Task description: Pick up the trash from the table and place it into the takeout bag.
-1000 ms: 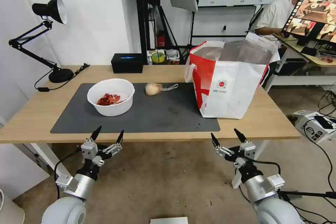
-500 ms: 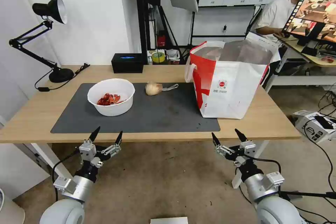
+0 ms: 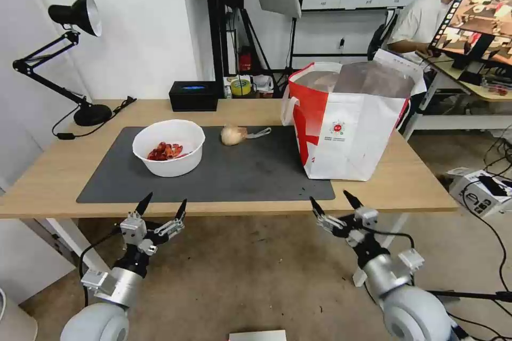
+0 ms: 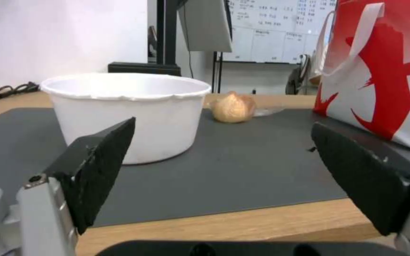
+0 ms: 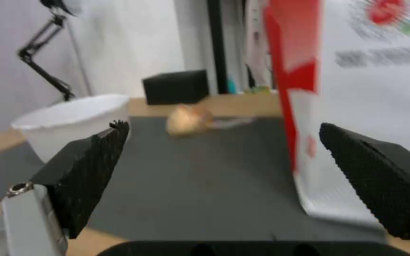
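Left tool (image 3: 162, 204) and right tool (image 3: 331, 202) are held spread below the light-wood worktop (image 3: 48, 176) edge. White round bowl with red shells (image 3: 168, 147) and tan paper wad (image 3: 233, 135) are seen on the dark grey mat (image 3: 245, 170), beside the red-and-white takeout bag (image 3: 349, 122).

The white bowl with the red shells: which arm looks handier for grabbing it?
Probably the left. The left end effector hangs open just below the table edge, directly before the white bowl. The right end effector, also open, sits nearer the takeout bag.

The takeout bag (image 5: 371, 106) is blurred in the right wrist view, its logo unreadable; its inside (image 3: 368, 79) stays hidden.
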You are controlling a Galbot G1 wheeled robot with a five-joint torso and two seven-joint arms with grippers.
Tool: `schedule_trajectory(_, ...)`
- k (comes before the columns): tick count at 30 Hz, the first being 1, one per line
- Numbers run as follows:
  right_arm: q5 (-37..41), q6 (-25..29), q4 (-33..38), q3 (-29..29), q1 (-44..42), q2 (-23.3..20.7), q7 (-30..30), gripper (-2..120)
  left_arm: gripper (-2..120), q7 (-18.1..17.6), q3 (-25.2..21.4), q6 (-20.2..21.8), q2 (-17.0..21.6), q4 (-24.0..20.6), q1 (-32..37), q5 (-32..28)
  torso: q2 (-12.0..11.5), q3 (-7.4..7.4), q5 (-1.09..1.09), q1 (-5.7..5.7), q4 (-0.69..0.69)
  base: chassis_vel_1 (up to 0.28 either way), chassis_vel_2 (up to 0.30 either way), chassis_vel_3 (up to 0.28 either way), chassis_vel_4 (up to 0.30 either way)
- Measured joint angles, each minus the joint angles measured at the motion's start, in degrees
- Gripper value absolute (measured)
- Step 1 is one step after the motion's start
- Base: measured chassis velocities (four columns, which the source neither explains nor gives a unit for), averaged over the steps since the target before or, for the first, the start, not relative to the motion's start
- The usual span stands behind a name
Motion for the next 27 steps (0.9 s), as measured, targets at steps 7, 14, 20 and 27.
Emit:
schedule_trajectory(7,10.7,-4.1,-11.7,-23.1,32.4,-1.2,3.4,100,100,-0.1,-1.4,0.2,-0.2,-0.3,0.2,-0.1,0.0,0.01,0.01,0.01,0.00,0.000,0.000,0.000,0.000)
schedule_trajectory(14,16.2,-7.0,-30.1,-37.4,53.9,10.4,5.3,100,100,-0.1,-2.1,0.3,-0.7,0.0,0.5,-0.2,0.0,0.01,-0.01,0.01,0.01,0.000,0.000,0.000,0.000)
schedule_trajectory(20,17.4,-11.6,-44.5,-40.4,62.0,20.7,5.5,100,100,-0.1,-2.6,0.3,-1.1,0.5,0.9,-0.1,0.0,0.01,-0.01,0.02,0.03,0.000,0.000,0.000,0.000)
schedule_trajectory(27,15.4,-20.1,-58.8,-38.8,66.6,30.5,4.9,100,100,-0.1,-2.9,0.3,-1.3,0.5,1.2,-0.2,0.0,0.00,-0.02,0.01,0.00,0.000,0.000,0.000,0.000)
